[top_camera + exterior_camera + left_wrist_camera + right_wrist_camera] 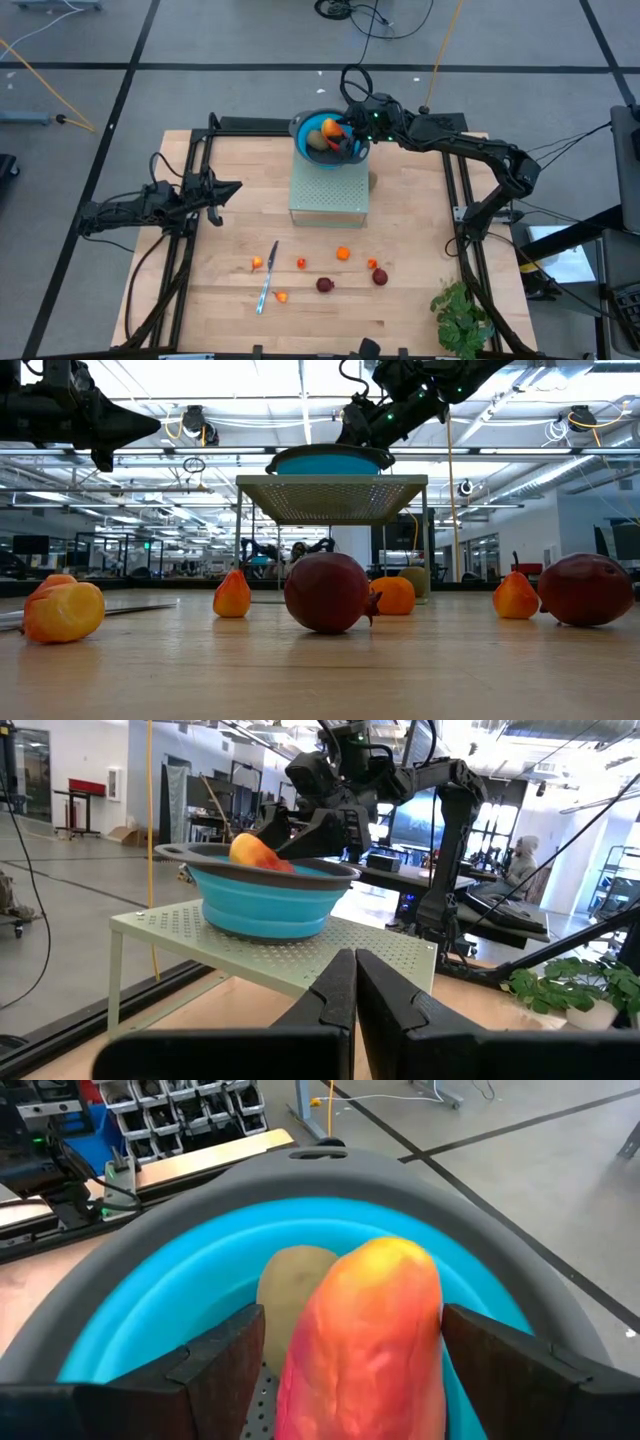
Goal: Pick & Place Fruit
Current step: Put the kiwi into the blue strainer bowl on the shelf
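My right gripper (pixel 343 132) reaches into the blue bowl (pixel 303 148) on the green perforated stand (pixel 328 192) and is closing on the red-orange-yellow oblong fruit (pixel 365 1340). An olive-brown oval (pixel 285 1285) lies in the bowl beside it. Several small orange and red pieces (pixel 343 253) and two dark maroon balls (pixel 325 285) rest on the table near its front. My left gripper (pixel 228 189) hovers shut to the left of the stand, touching nothing. My right gripper has the oblong fruit between its two fingers (pixel 225 1355), one on each long side (pixel 430 1330). The fingers come slanting down from the table's far right and lie along the fruit. Its upper end (pixel 252 850) shows above the bowl's rim. Its lower end is hidden.
A slim silver knife (pixel 267 277) lies among the pieces at front left. A green leafy plant (pixel 462 315) stands at the front right corner. The stand raises the bowl above the table, with open wood around and under it. Dark frame rails run along both sides.
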Robot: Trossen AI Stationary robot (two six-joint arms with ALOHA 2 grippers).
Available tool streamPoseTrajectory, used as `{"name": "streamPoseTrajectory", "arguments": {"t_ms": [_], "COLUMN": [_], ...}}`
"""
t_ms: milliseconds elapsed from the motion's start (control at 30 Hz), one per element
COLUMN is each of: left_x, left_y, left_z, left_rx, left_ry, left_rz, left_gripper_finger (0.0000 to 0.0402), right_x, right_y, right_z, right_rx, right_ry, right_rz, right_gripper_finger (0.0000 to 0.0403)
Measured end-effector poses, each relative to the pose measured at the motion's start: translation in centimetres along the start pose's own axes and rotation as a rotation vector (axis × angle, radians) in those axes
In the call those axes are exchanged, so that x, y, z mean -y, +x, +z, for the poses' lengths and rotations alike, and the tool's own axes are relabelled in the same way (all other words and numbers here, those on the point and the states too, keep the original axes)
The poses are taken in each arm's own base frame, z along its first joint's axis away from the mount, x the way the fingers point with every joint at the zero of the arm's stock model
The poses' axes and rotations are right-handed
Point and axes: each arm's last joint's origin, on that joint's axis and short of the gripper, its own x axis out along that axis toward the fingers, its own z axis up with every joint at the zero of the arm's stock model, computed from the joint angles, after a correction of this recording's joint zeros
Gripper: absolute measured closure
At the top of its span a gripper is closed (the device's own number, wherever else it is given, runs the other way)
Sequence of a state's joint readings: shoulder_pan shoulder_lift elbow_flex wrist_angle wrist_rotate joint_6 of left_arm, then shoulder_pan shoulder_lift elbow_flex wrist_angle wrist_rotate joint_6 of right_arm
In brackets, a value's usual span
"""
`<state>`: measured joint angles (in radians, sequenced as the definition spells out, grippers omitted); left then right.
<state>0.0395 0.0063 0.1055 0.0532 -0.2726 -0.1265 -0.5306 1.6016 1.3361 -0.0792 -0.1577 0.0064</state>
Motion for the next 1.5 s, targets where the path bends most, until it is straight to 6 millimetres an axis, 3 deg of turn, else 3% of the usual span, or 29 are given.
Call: {"name": "streamPoseTrajectory", "arguments": {"t_ms": [300,467,800,1500], "left_x": [0.0,0.0,0.0,0.0], "left_y": [0.0,0.0,0.0,0.0], "left_z": [0.0,0.0,0.0,0.0], "left_rx": [0.000,0.001,0.002,0.002], "left_ry": [0.000,0.000,0.000,-0.001], "left_rz": [0.000,0.000,0.000,0.000], "left_gripper_finger": [0.0392,0.0392,0.0392,0.0392], "right_x": [0.0,-0.5,-1.4,-2.9], "right_y": [-0.1,-1.4,-6.4,-16.5], "right_z": [0.5,1.9,3.6,3.7], "right_rx": [0.048,0.137,0.169,0.110], "right_ry": [-0.008,-0.052,-0.140,-0.145], "right_rz": [-0.002,-0.015,-0.049,-0.047], "right_gripper_finger": [0.0123,0.0133,0.0187,0.0391]}}
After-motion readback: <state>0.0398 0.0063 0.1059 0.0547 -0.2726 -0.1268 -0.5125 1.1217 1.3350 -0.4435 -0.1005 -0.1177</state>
